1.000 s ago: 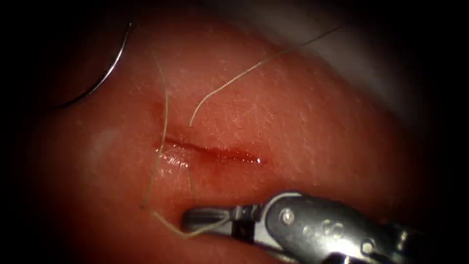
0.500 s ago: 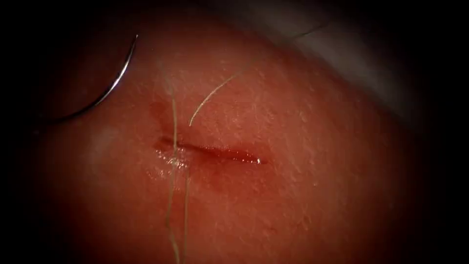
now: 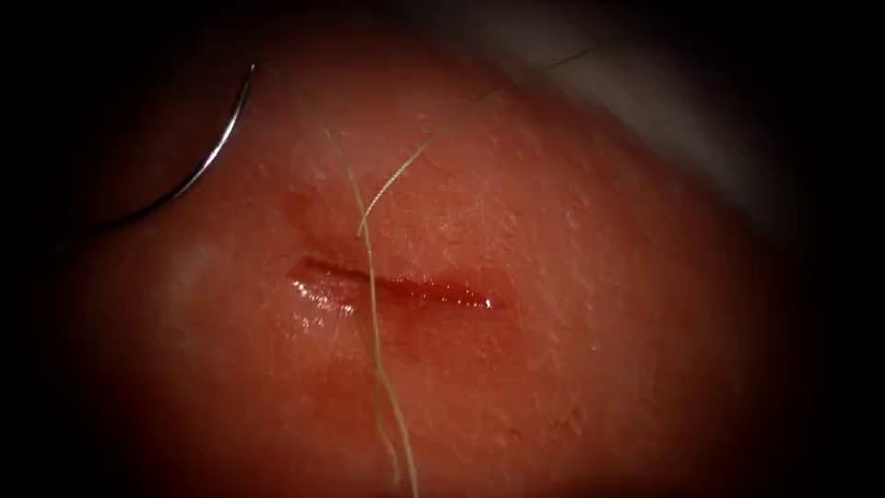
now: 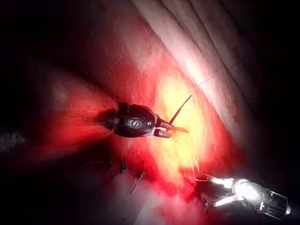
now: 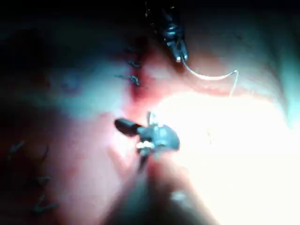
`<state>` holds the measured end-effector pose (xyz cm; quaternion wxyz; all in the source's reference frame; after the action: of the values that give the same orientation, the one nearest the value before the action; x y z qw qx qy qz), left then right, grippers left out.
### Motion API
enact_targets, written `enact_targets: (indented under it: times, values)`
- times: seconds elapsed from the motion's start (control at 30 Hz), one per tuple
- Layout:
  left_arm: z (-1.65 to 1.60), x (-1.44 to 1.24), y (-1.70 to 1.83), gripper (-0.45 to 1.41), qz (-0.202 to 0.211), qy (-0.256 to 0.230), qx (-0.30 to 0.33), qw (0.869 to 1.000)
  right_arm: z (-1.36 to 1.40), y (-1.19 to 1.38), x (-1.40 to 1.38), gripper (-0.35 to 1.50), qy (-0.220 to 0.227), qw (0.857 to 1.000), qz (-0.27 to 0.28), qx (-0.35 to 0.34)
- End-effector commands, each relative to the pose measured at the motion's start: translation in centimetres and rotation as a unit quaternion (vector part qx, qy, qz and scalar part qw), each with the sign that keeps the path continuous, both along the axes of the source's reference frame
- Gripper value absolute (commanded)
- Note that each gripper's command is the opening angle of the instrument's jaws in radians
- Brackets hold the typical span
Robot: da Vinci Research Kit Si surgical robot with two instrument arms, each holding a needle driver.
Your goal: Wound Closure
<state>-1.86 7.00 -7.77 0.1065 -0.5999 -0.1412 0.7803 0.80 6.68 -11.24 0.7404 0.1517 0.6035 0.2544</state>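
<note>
The needle (image 3: 207,152) is seen clear of the tissue (image 3: 572,277), far left of the cut (image 3: 396,288). It is gripped at one end by the left tool (image 5: 178,55); the right tool (image 4: 165,130) is open.

needle (image 3: 198,152) tail lost in dark left margin

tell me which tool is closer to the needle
Left. The left arm's tool grips the needle near one end, off the tissue, left of the cut. The right arm's tool sits well apart from it, not touching.
</note>
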Motion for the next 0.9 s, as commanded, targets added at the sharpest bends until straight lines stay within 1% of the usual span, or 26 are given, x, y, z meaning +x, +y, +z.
enact_targets:
  times: [0.03,0.13,0.2,0.27,0.37,0.4,0.53,0.57,0.6,0.73,0.77,0.8,0.87,0.9]
  values:
    - [0.06,-0.04,-0.04,-0.35,0.001,0.000,0.001,1.000,0.13,0.12,-0.09,1.45,-0.006,1.000,0.003,-0.011]
    - [0.06,-0.01,-0.04,-0.35,0.002,-0.001,0.001,1.000,0.27,0.22,-0.26,1.45,-0.006,1.000,0.001,-0.019]
    - [0.07,0.02,-0.02,-0.35,0.003,-0.002,0.001,1.000,0.33,0.28,-0.31,1.47,-0.008,1.000,0.002,-0.019]
    - [0.07,0.08,0.00,-0.35,0.005,-0.004,0.004,1.000,0.35,0.31,-0.40,1.48,-0.004,1.000,0.004,-0.019]
    - [0.04,0.18,0.05,-0.35,0.003,-0.002,0.004,1.000,0.31,0.27,-0.49,1.48,0.005,1.000,0.004,-0.019]
    - [-0.03,0.31,0.11,-0.35,0.001,0.002,0.007,1.000,0.27,0.24,-0.59,1.48,0.012,1.000,0.004,-0.020]
    - [-0.23,0.60,0.25,-0.35,-0.018,0.000,0.012,1.000,0.26,0.22,-0.76,1.42,0.016,1.000,0.000,-0.019]
    - [-0.32,0.72,0.31,-0.35,-0.029,-0.002,0.017,0.999,0.28,0.24,-0.80,1.42,0.016,1.000,-0.001,-0.022]
    - [-0.36,0.78,0.33,-0.35,-0.033,0.000,0.016,0.999,0.29,0.25,-0.82,1.42,0.017,1.000,0.000,-0.022]
    - [-0.46,0.93,0.38,-0.35,-0.043,0.004,0.013,0.999,0.33,0.24,-0.79,1.42,0.018,1.000,0.004,-0.022]
    - [-0.48,0.96,0.40,-0.35,-0.047,0.005,0.014,0.999,0.35,0.24,-0.78,1.35,0.018,1.000,0.004,-0.022]
    - [-0.51,0.96,0.40,-0.35,-0.050,0.006,0.011,0.999,0.43,0.26,-0.67,1.32,0.013,1.000,0.010,-0.025]
    - [-0.51,0.95,0.40,-0.35,-0.051,0.006,0.012,0.999,0.51,0.29,-0.54,1.32,0.010,1.000,0.017,-0.024]
    - [-0.51,0.93,0.40,-0.35,-0.050,0.005,0.012,0.999,0.56,0.31,-0.45,1.28,0.006,0.999,0.022,-0.022]
